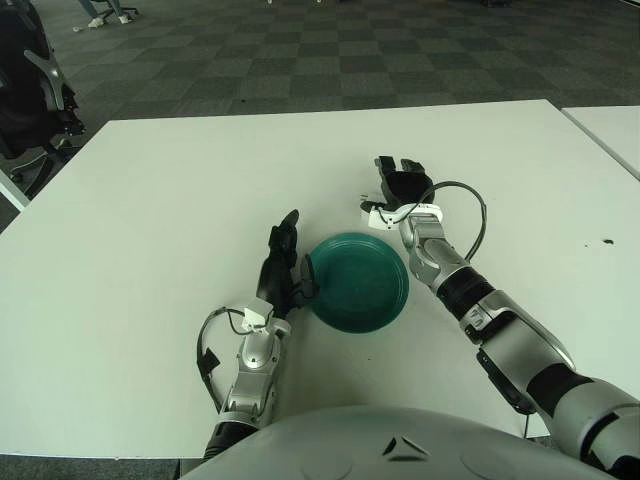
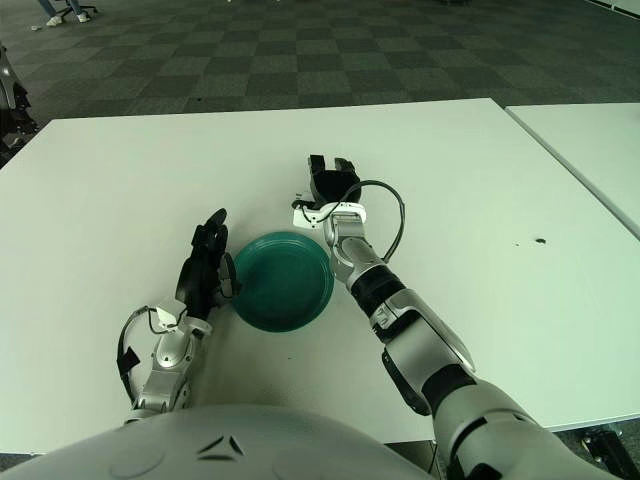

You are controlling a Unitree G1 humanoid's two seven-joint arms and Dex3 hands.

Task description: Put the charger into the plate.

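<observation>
A dark green plate (image 1: 358, 282) lies on the white table (image 1: 150, 220), near its middle, and holds nothing. My right hand (image 1: 400, 180) shows palm down above the table just beyond the plate's far right rim. A white charger shows partly by my right thumb; anything under the right hand is hidden by it. A white piece (image 1: 374, 212) sticks out at the right wrist's left side, and I cannot tell what it is. My left hand (image 1: 282, 250) shows beside the plate's left rim, with its fingers stretched forward and holding nothing.
A black cable (image 1: 478, 215) loops from my right wrist. A second white table (image 1: 610, 125) stands to the right across a narrow gap. A black office chair (image 1: 30, 90) stands off the far left corner. A small dark speck (image 1: 606, 241) marks the table at right.
</observation>
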